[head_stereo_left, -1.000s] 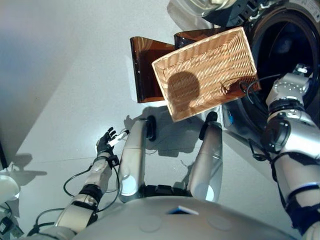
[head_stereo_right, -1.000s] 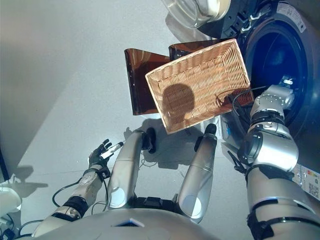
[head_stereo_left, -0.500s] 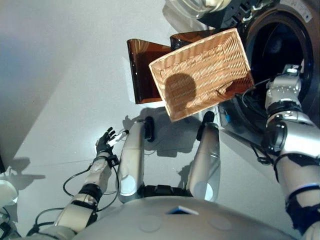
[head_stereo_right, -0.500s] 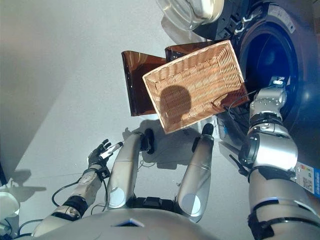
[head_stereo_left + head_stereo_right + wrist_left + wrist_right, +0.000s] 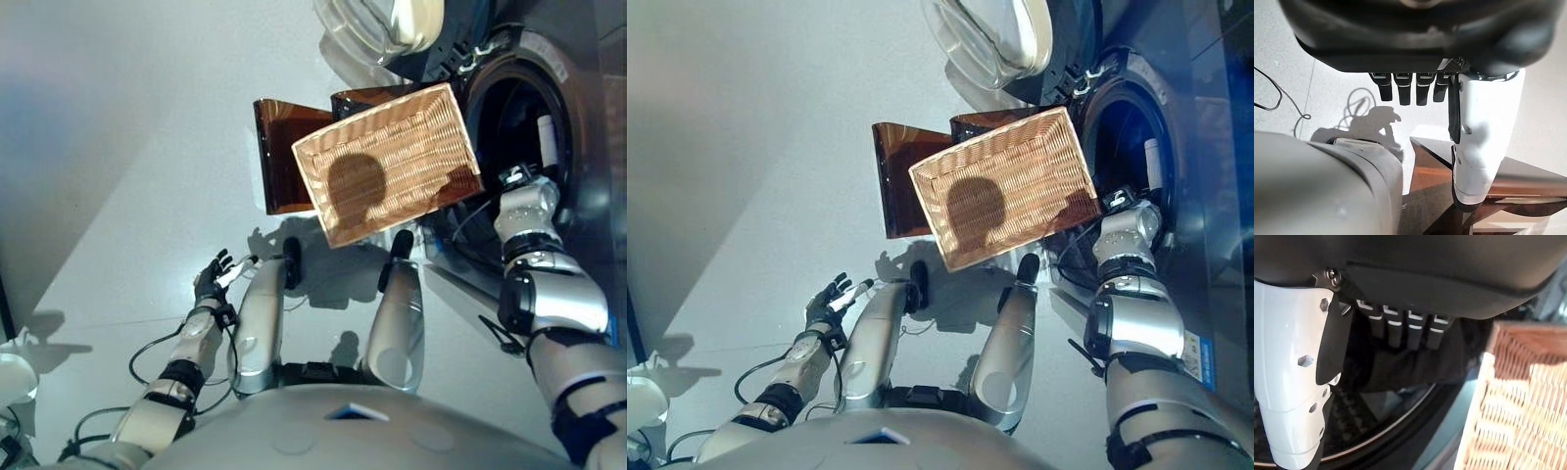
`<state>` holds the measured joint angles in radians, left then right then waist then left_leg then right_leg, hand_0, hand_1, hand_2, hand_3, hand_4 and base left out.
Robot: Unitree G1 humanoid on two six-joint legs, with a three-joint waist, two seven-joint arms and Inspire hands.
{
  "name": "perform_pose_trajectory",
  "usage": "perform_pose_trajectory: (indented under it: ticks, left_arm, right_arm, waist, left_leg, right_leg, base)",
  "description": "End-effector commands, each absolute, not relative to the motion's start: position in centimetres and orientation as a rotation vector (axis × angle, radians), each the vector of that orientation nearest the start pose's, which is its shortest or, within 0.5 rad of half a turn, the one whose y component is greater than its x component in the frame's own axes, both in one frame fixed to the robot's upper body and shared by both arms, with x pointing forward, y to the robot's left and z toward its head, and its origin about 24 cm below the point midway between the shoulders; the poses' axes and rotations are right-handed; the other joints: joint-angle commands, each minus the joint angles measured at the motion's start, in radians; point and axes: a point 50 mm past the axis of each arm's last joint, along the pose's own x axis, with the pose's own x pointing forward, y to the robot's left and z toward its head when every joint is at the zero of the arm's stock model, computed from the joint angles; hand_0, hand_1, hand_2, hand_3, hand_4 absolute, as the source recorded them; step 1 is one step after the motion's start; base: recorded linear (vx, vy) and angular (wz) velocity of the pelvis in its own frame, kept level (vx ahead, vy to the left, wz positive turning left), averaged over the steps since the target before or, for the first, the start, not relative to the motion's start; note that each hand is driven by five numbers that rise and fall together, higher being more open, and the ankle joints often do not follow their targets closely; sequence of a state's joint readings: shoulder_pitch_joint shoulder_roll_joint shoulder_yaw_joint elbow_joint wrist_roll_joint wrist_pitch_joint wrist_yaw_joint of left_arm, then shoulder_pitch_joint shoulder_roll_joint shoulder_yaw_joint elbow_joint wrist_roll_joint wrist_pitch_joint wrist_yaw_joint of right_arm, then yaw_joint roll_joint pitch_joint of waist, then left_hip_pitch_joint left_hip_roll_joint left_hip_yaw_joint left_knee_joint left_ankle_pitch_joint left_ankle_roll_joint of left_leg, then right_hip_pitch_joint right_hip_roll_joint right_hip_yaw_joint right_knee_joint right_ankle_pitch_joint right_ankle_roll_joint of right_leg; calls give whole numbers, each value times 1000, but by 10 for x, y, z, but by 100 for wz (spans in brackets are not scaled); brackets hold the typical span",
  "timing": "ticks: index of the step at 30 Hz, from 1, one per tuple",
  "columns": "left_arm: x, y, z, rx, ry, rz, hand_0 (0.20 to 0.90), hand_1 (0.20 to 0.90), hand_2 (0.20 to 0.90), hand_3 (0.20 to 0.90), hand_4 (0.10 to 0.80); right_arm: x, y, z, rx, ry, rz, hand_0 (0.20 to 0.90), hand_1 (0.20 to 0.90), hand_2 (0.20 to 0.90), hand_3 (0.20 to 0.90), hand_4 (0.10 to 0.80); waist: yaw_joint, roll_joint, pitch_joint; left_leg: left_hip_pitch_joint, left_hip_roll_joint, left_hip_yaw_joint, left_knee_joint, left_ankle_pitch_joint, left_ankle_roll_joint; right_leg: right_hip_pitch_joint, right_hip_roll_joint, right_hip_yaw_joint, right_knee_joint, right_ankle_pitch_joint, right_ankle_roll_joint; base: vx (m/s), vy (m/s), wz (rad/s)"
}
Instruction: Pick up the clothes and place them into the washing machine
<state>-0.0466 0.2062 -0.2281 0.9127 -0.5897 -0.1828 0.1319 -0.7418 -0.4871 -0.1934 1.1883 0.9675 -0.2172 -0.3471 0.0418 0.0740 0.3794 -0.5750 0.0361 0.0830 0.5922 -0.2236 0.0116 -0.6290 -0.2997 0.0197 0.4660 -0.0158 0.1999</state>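
The woven basket [image 5: 411,147] lies empty on its brown stand [image 5: 279,157], and no clothes show in it. Right of it gapes the washing machine's dark drum [image 5: 514,113]. My right hand [image 5: 1116,202] is at the drum's mouth, just past the basket's near right corner. In the right wrist view its fingers [image 5: 1400,328] are relaxed and hold nothing; a dark cloth-like mass [image 5: 1410,369] lies beyond them inside the rim. My left hand [image 5: 212,278] hangs low over the floor at the left, fingers spread and empty.
The machine's round glass door [image 5: 377,24] stands swung open above the basket. A white object [image 5: 14,377] sits on the floor at the lower left edge. Grey floor [image 5: 127,147] stretches out to the left.
The camera has shifted, bringing the door further into view. My right wrist has drawn a little closer to the basket's corner. The left hand has moved slightly.
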Motion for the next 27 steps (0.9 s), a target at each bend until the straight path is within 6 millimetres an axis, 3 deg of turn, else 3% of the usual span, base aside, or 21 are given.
perform_pose_trajectory:
  ticks: [1,8,19,27]
  left_arm:
    - [156,226,-125,-121,735,364,900,900,900,900,800]
    - [158,225,-123,-130,715,382,900,900,900,900,800]
    - [152,224,-127,-132,739,402,900,900,900,900,800]
    - [157,230,-123,-100,719,414,900,900,900,900,800]
  right_arm:
    - [322,-347,75,525,-49,-906,900,900,900,900,800]
    - [318,-315,48,376,25,-800,900,900,900,900,800]
    - [301,-277,16,259,106,-666,900,900,900,900,800]
    - [291,-269,-3,-31,223,-578,900,900,900,900,800]
  waist:
    - [-2,-43,-93]
    - [-9,-57,-112]
    - [-22,-80,-145]
    - [-24,-87,-166]
  left_leg:
    - [70,1,-23,-186,108,-94]
    - [149,-8,-6,-311,159,-97]
    - [245,-6,-8,-390,188,-101]
    - [294,-4,-10,-477,234,-110]
  right_leg:
    - [83,-3,-15,-113,45,-42]
    - [169,-21,-31,-261,125,-23]
    - [272,-29,-51,-337,151,-16]
    - [300,-32,-73,-364,165,-10]
  base:
    - [54,21,0]
    - [49,12,-4]
    - [47,-10,-3]
    - [14,-11,3]
